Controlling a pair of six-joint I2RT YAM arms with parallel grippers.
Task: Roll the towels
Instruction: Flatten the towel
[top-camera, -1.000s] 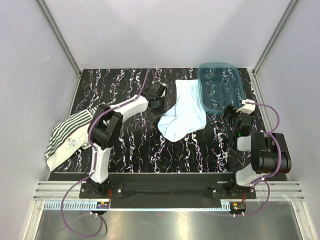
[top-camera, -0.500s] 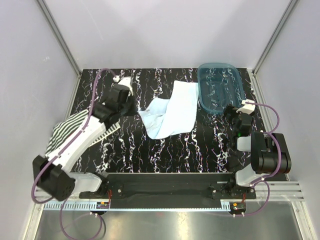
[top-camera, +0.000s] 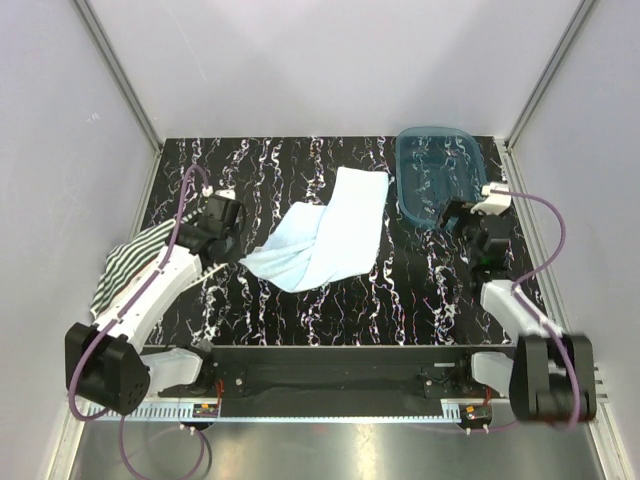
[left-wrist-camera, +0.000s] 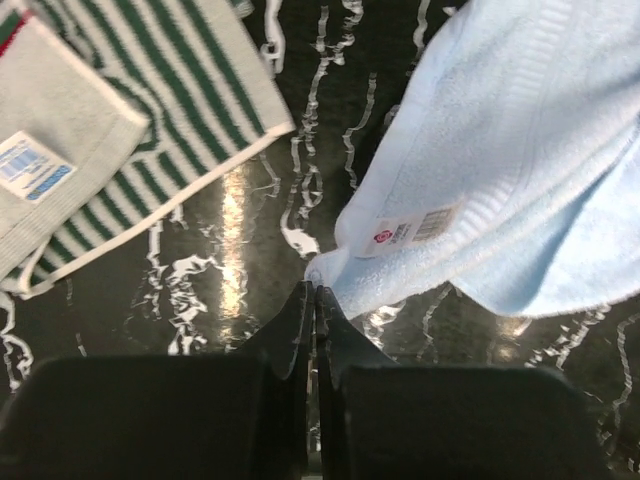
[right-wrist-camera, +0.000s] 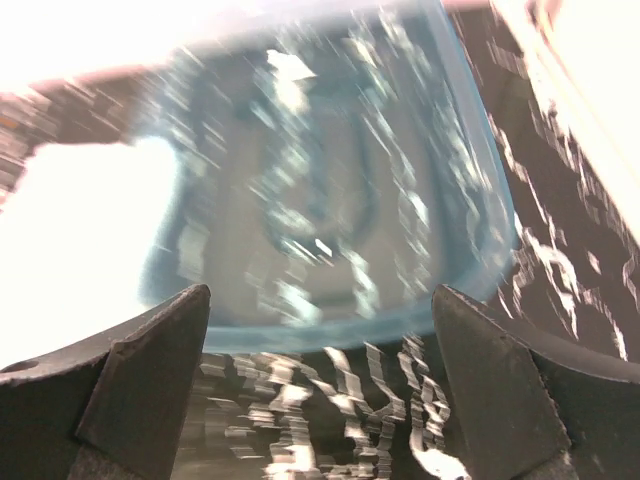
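The light blue towel (top-camera: 325, 235) lies partly folded over itself across the middle of the table, its far corner near the tub. My left gripper (top-camera: 236, 250) is shut on the towel's near-left corner; in the left wrist view the closed jaws (left-wrist-camera: 315, 292) pinch that corner (left-wrist-camera: 470, 190) beside its label. The green-and-white striped towel (top-camera: 130, 270) lies crumpled at the left edge, partly under my left arm; it also shows in the left wrist view (left-wrist-camera: 150, 120). My right gripper (top-camera: 456, 216) is open and empty, its fingers wide apart (right-wrist-camera: 320, 370) just in front of the tub.
A translucent teal plastic tub (top-camera: 440, 175) stands at the back right; nearly all of it shows in the blurred right wrist view (right-wrist-camera: 330, 200). The black marbled table (top-camera: 380, 290) is bounded by white walls left, right and back.
My left gripper has moved left and towards the near side, dragging the blue towel's corner with it, away from the tub. My right gripper has risen a little near the tub.
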